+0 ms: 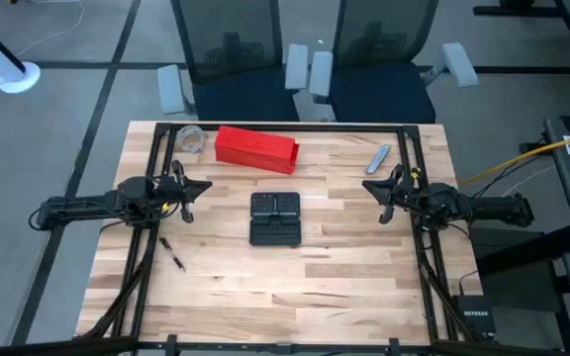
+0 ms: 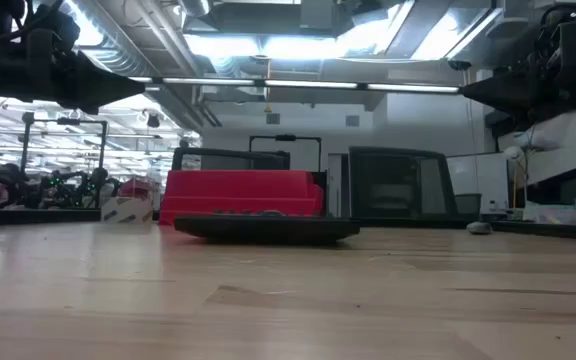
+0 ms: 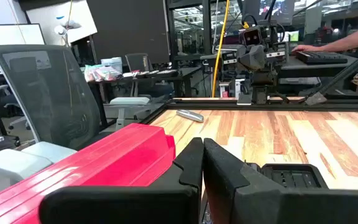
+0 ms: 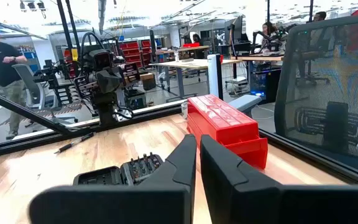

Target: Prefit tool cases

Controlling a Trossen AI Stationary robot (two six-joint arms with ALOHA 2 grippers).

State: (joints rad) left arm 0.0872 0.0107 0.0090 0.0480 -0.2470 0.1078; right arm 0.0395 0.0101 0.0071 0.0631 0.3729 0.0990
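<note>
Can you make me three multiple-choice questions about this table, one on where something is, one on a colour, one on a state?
1. Where does the black tool case lie?
A. at the table's middle, between both arms
B. on top of the long box
C. in the right gripper
2. What colour is the long box behind the case?
A. blue
B. red
C. yellow
3. How does the left gripper stand?
A. shut on a pen
B. wide open
C. shut and holding nothing

Answers: 1 A, the high view shows it flat on the wood midway between the grippers. 2 B, it is red in every view. 3 C, its wrist view shows the fingers together with nothing between.
</note>
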